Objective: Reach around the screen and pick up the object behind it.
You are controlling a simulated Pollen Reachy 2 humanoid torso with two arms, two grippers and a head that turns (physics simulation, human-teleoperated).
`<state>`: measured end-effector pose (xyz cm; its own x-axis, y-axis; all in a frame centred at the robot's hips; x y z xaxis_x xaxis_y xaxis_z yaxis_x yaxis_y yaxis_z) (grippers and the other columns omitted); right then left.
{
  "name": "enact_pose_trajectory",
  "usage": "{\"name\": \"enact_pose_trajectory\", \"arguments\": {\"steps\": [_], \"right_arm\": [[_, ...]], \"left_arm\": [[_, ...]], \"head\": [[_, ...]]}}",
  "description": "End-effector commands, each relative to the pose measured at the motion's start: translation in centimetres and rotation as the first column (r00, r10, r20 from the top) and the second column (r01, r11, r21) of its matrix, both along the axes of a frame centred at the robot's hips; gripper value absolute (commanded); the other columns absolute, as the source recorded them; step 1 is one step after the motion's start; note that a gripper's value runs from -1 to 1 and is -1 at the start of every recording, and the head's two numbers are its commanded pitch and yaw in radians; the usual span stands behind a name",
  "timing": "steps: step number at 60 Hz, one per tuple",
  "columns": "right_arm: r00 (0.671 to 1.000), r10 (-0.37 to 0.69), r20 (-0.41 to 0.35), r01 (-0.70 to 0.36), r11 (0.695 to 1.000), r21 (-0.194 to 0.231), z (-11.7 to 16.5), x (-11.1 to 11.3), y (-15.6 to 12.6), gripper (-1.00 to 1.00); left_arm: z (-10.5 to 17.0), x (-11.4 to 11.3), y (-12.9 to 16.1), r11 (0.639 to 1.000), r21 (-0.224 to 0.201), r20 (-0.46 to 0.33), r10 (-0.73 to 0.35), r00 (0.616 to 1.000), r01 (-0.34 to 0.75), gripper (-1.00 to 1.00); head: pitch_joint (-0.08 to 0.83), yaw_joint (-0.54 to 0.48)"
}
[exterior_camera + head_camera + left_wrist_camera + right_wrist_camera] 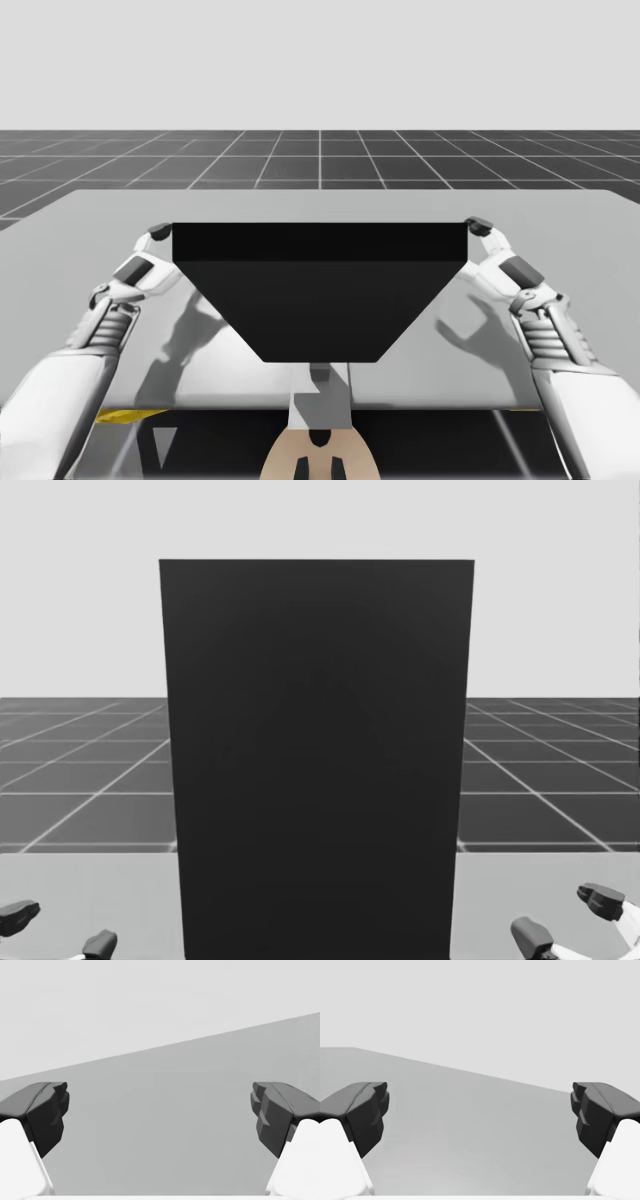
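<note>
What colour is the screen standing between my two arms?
The screen is plain black with no pattern. It shows best in the head view.

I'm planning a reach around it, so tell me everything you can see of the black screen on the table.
The screen is a plain matte black panel, taller than wide, with no markings. It stands upright on the grey table, near the middle of its front edge, broad face towards me. My left gripper and right gripper sit open on either side, apart from it. Whatever is behind it is hidden.
</note>
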<state>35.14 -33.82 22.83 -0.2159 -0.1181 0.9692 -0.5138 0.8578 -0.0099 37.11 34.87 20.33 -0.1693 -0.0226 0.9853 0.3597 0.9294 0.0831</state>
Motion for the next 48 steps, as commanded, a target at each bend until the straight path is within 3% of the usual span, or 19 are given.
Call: {"name": "enact_pose_trajectory", "arguments": {"steps": [1,6,14,15,22,23,24,34,48], "right_arm": [[0.972,0.231,0.037,-0.230,0.973,-0.017,0.2,-1.8,-0.1,-1.00],[0.940,0.339,0.051,-0.337,0.941,-0.042,0.0,-2.5,-0.1,-1.00],[0.895,0.442,0.060,-0.440,0.897,-0.053,-0.1,-3.2,-0.2,-1.00],[0.874,0.481,0.064,-0.478,0.876,-0.061,-0.2,-3.5,-0.1,-1.00],[0.811,0.583,0.059,-0.578,0.812,-0.082,-0.4,-4.1,-0.3,-1.00],[0.784,0.614,0.089,-0.603,0.788,-0.127,-0.6,-4.2,-0.5,-1.00],[0.777,0.625,0.074,-0.616,0.779,-0.116,-0.6,-4.2,-0.5,-1.00],[0.738,0.674,0.031,-0.669,0.737,-0.095,-0.9,-4.5,-0.9,-1.00],[0.721,0.692,0.008,-0.689,0.719,-0.091,-1.1,-4.5,-0.9,-1.00]], "left_arm": [[0.6,-2.6,-0.1,0.983,0.050,-0.012,-0.178,0.984,0.178,-1.00],[0.4,-4.2,0.0,0.962,0.085,-0.021,-0.257,0.966,0.258,-1.00],[0.1,-6.1,0.6,0.929,0.102,-0.037,-0.354,0.934,0.356,-1.00],[0.0,-6.7,0.8,0.912,0.117,-0.046,-0.391,0.919,0.394,-1.00],[-0.2,-8.1,0.9,0.864,0.124,-0.069,-0.483,0.873,0.488,-1.00],[-0.1,-8.5,0.9,0.847,0.125,-0.075,-0.512,0.856,0.517,-1.00],[-0.1,-8.7,0.9,0.841,0.127,-0.076,-0.520,0.851,0.526,-1.00],[1.0,-10.3,0.4,0.778,0.138,-0.086,-0.607,0.790,0.613,-1.00],[0.9,-10.7,-0.7,0.736,0.163,-0.124,-0.645,0.754,0.657,-1.00]], "head": [[0.026,-0.01],[0.028,-0.01],[0.032,-0.01],[0.032,-0.01],[0.030,-0.01],[0.030,-0.01],[0.030,-0.01],[0.027,-0.02],[0.028,-0.02]]}}
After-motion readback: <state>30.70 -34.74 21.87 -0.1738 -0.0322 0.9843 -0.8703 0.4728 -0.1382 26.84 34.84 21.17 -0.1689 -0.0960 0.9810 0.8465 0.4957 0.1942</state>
